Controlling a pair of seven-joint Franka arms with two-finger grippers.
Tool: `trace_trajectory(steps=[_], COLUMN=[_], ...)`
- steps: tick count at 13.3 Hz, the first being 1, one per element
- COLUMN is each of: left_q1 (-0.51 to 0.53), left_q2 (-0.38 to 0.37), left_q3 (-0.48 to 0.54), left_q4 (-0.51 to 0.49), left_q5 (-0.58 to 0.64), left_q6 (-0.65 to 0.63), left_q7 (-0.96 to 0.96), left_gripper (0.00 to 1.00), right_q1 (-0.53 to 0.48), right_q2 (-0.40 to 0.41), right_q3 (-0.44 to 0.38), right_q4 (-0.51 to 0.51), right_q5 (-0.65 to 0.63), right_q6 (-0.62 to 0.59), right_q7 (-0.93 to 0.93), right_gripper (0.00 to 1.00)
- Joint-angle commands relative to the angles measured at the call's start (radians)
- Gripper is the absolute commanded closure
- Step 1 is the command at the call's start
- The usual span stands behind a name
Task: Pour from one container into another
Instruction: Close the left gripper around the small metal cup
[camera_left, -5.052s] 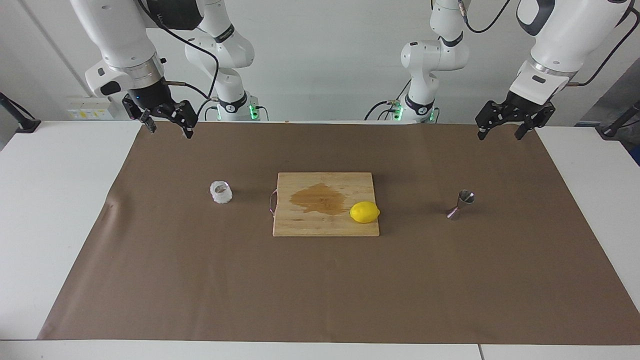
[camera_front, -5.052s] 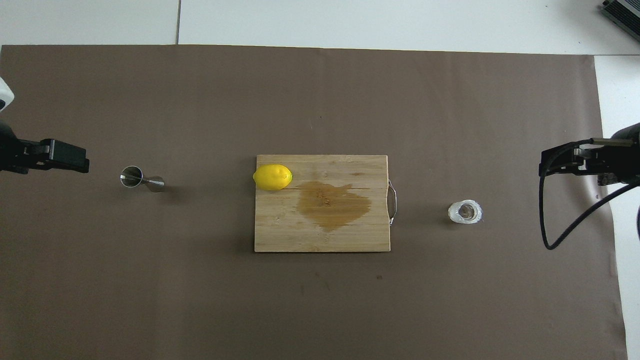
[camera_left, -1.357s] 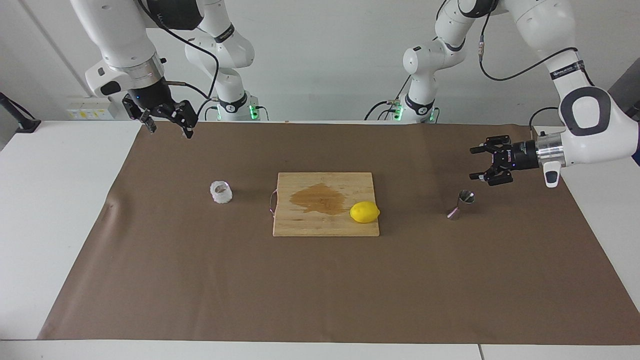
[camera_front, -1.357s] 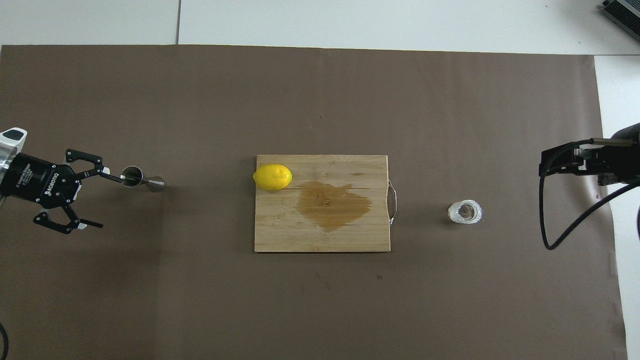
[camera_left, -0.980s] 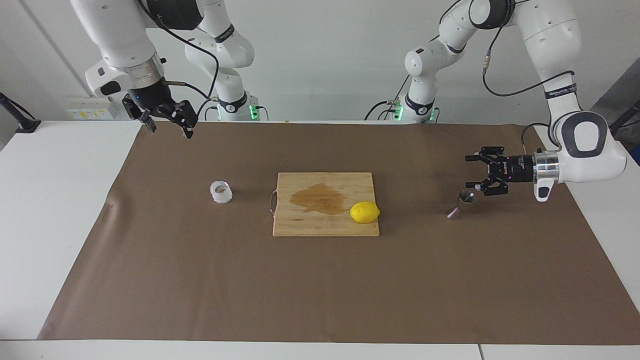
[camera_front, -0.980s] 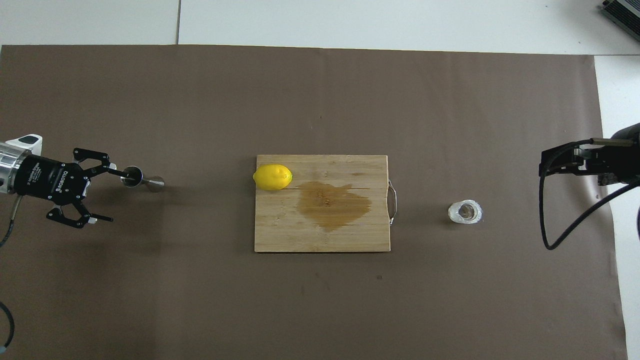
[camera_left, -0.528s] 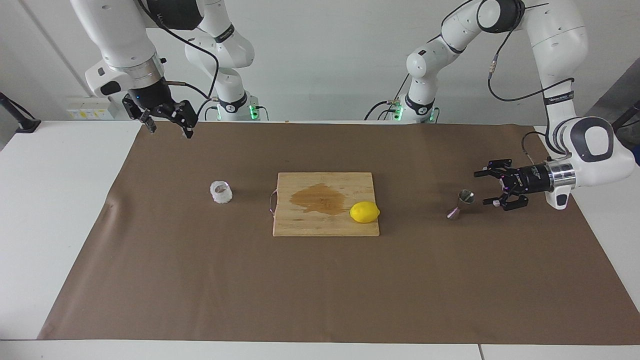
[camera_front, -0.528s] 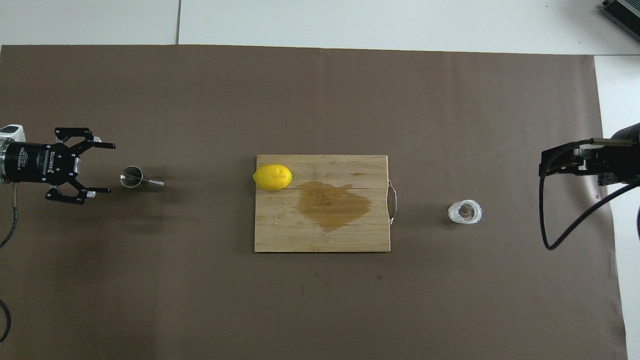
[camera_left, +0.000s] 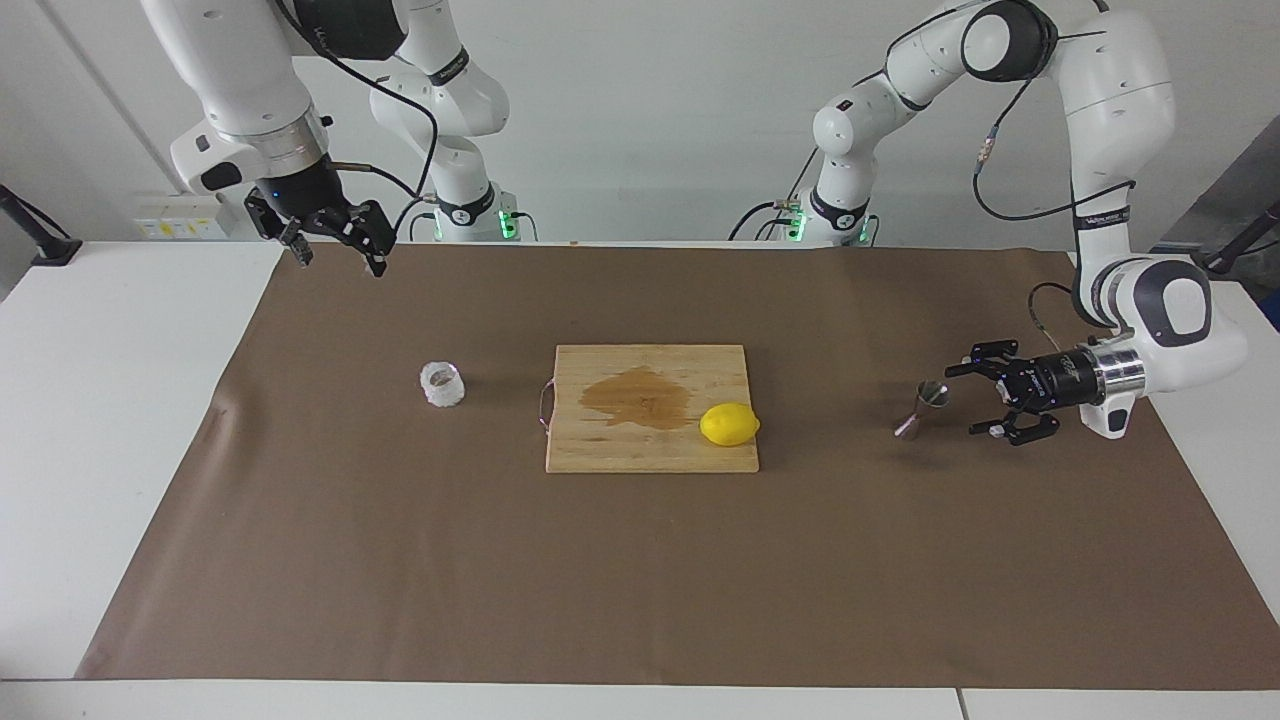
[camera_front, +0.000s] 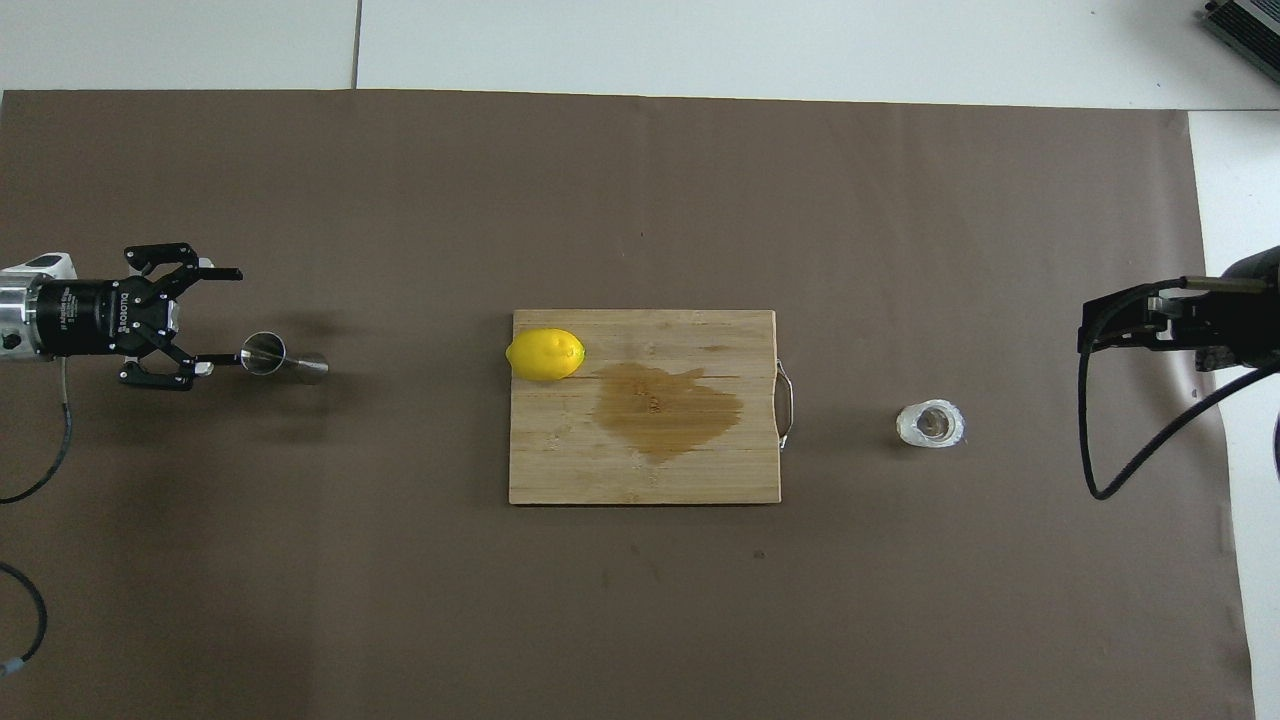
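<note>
The steel jigger (camera_left: 925, 409) stands on the brown mat toward the left arm's end of the table; it also shows in the overhead view (camera_front: 283, 360). My left gripper (camera_left: 962, 401) lies level, low and open just beside the jigger's outer side, with the jigger not between its fingers; the overhead view (camera_front: 226, 316) shows one fingertip close to the rim. The whitish glass cup (camera_left: 443, 384) stands toward the right arm's end, also in the overhead view (camera_front: 930, 424). My right gripper (camera_left: 340, 258) waits open, high over the mat's edge; its tip shows in the overhead view (camera_front: 1087, 335).
A wooden cutting board (camera_left: 600, 450) with a dark wet stain (camera_left: 635, 395) lies mid-table between cup and jigger. A yellow lemon (camera_left: 729, 424) sits on the board's corner toward the jigger. In the overhead view the board (camera_front: 560, 460) and lemon (camera_front: 544, 354) show too.
My left gripper has swung down from high at the table's end, turned level, and closed in beside the jigger. The right arm, cup, jigger and lemon have not moved.
</note>
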Motion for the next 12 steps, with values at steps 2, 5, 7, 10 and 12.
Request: trace_trajectory(steps=[2, 5, 7, 10, 12], left_q1=[0.04, 0.042, 0.054, 0.099, 0.1], left_q2=[0.026, 0.026, 0.026, 0.026, 0.026], left_q3=[-0.025, -0.028, -0.037, -0.095, -0.097], left_q4=[-0.028, -0.061, -0.082, -0.105, -0.113], left_q5=[-0.016, -0.016, -0.016, -0.01, 0.0], left_q6=[-0.004, -0.006, -0.007, -0.01, -0.017], left_q7=[-0.004, 0.034, 0.054, 0.082, 0.115], left_gripper=[0.0, 0.0, 0.0, 0.0, 0.0], right_q1=[-0.008, -0.008, -0.008, -0.008, -0.008], right_q2=[0.001, 0.001, 0.001, 0.001, 0.001], right_q3=[0.006, 0.006, 0.006, 0.006, 0.006], right_q4=[0.004, 0.004, 0.004, 0.004, 0.004], right_q5=[-0.005, -0.005, -0.005, -0.005, -0.005], right_q6=[-0.015, -0.015, -0.015, -0.015, -0.015], right_q7=[0.015, 0.015, 0.015, 0.015, 0.015], right_gripper=[0.0, 0.0, 0.0, 0.0, 0.0])
